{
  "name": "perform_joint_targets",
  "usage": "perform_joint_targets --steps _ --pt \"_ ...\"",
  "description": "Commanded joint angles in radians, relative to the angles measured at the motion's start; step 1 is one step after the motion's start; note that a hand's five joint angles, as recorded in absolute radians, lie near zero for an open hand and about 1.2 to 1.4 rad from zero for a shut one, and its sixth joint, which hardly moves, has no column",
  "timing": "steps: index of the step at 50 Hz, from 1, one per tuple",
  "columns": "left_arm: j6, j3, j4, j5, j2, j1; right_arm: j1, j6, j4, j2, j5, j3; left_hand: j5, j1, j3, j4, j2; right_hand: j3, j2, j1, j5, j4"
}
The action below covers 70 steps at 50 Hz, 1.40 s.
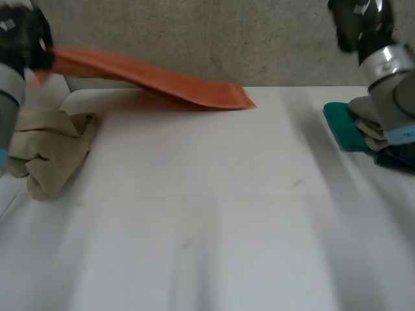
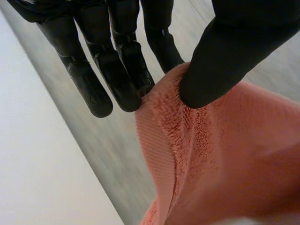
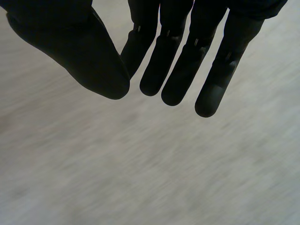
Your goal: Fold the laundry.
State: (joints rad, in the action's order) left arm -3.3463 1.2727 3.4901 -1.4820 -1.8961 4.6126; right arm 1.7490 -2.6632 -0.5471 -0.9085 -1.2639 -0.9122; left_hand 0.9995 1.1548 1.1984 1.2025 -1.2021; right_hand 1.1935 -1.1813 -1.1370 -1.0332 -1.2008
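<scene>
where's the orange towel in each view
head view: orange towel runs from the left hand down towards the table's far edge.
left wrist view: towel pinched between the left hand's thumb and fingers, hanging below them.
right wrist view: right hand, fingers straight, before a grey surface.
shared landmark: the left hand pinching the towel.

A broad white table with a smooth, matte top spreads across the head view, its surface marked by a few faint dark specks near the middle. Behind its far edge lies a rough grey floor, mottled like concrete, running straight from side to side
</scene>
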Motion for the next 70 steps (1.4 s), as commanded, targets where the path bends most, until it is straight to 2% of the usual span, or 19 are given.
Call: perform_joint_targets --steps 1,3,4,11,19,24,27,32,40,43,44,45,50,54,57,58,62,66,70 --pt "-0.051 0.206 0.089 0.042 -0.005 -0.005 0.01 0.005 0.205 0.066 0.024 -0.111 0.222 0.242 0.198 0.194 -0.194 -0.239 0.226 0.182 0.253 0.246" --pt "-0.058 0.232 0.107 0.057 0.009 -0.005 0.018 0.003 0.245 0.072 0.021 -0.14 0.222 0.242 0.198 0.194 -0.194 -0.598 0.585 0.541 0.612 0.605" --pt "-0.058 0.255 0.124 0.068 0.028 -0.006 0.026 0.002 0.289 0.074 0.017 -0.166 0.222 0.242 0.198 0.194 -0.194 -0.686 0.674 0.63 0.701 0.694" --pt "-0.058 0.298 0.104 0.111 0.159 -0.017 0.076 -0.064 0.42 0.068 -0.008 -0.221 0.222 0.242 0.198 0.194 -0.194 -1.019 1.007 0.962 1.033 1.026" --pt "-0.058 0.3 -0.035 0.177 0.367 -0.067 0.187 -0.296 0.45 0.074 -0.074 -0.206 0.222 0.242 0.198 0.194 -0.194 -1.019 1.007 0.962 1.033 1.026" --pt "-0.056 0.271 -0.147 0.19 0.506 -0.136 0.309 -0.43 0.434 0.138 -0.103 -0.137 0.222 0.242 0.198 0.194 -0.194 -1.019 1.007 0.962 1.033 1.026" --pt "-0.056 0.254 -0.181 0.193 0.555 -0.164 0.354 -0.469 0.412 0.18 -0.129 -0.096 0.222 0.242 0.198 0.194 -0.194 -1.019 1.007 0.962 1.033 1.026" --pt "-0.056 0.208 -0.253 0.189 0.63 -0.218 0.44 -0.529 0.371 0.285 -0.236 0.024 0.222 0.242 0.198 0.194 -0.194 -1.019 1.007 0.962 1.033 1.026" --pt "-0.041 0.145 -0.341 0.163 0.698 -0.25 0.532 -0.525 0.362 0.433 -0.345 0.17 0.222 0.242 0.198 0.194 -0.194 -1.019 1.007 0.962 1.033 1.026" --pt "-0.025 0.134 -0.352 0.146 0.721 -0.248 0.535 -0.503 0.362 0.464 -0.377 0.199 0.222 0.242 0.198 0.194 -0.194 -0.826 0.814 0.77 0.84 0.833" --pt "-0.015 0.131 -0.35 0.137 0.735 -0.245 0.529 -0.48 0.36 0.473 -0.408 0.211 0.222 0.242 0.198 0.194 -0.194 -0.273 0.261 0.216 0.287 0.28" --pt "-0.009 0.128 -0.35 0.131 0.741 -0.242 0.523 -0.469 0.36 0.474 -0.425 0.213 0.222 0.242 0.198 0.194 -0.194 0.142 -0.155 -0.199 -0.128 -0.135" --pt "-0.002 0.125 -0.35 0.126 0.764 -0.198 0.439 -0.402 0.349 0.389 -0.505 0.165 0.222 0.242 0.198 0.194 -0.194 0.203 -0.215 -0.259 -0.188 -0.195" --pt "0.002 0.125 -0.356 0.134 0.761 -0.094 0.334 -0.278 0.345 0.225 -0.448 0.044 0.222 0.242 0.198 0.194 -0.194 0.203 -0.215 -0.259 -0.188 -0.195" --pt "0.013 0.137 -0.368 0.152 0.749 0.009 0.239 -0.124 0.355 0.055 -0.323 -0.075 0.222 0.242 0.198 0.194 -0.194 0.203 -0.215 -0.259 -0.188 -0.195" --pt "0.025 0.149 -0.378 0.17 0.737 0.064 0.19 -0.044 0.363 -0.037 -0.246 -0.132 0.222 0.242 0.198 0.194 -0.194 0.203 -0.215 -0.259 -0.188 -0.195" --pt "0.06 0.201 -0.407 0.245 0.701 0.199 0.08 0.093 0.406 -0.226 -0.085 -0.212 0.222 0.242 0.198 0.194 -0.194 0.203 -0.215 -0.259 -0.188 -0.195" --pt "0.082 0.278 -0.422 0.317 0.658 0.3 -0.02 0.166 0.508 -0.344 0.013 -0.206 0.222 0.242 0.198 0.194 -0.194 0.203 -0.215 -0.259 -0.188 -0.195" --pt "0.08 0.335 -0.415 0.348 0.577 0.319 -0.1 0.212 0.628 -0.383 0.099 -0.154 0.222 0.242 0.198 0.194 -0.194 0.203 -0.215 -0.259 -0.188 -0.195"
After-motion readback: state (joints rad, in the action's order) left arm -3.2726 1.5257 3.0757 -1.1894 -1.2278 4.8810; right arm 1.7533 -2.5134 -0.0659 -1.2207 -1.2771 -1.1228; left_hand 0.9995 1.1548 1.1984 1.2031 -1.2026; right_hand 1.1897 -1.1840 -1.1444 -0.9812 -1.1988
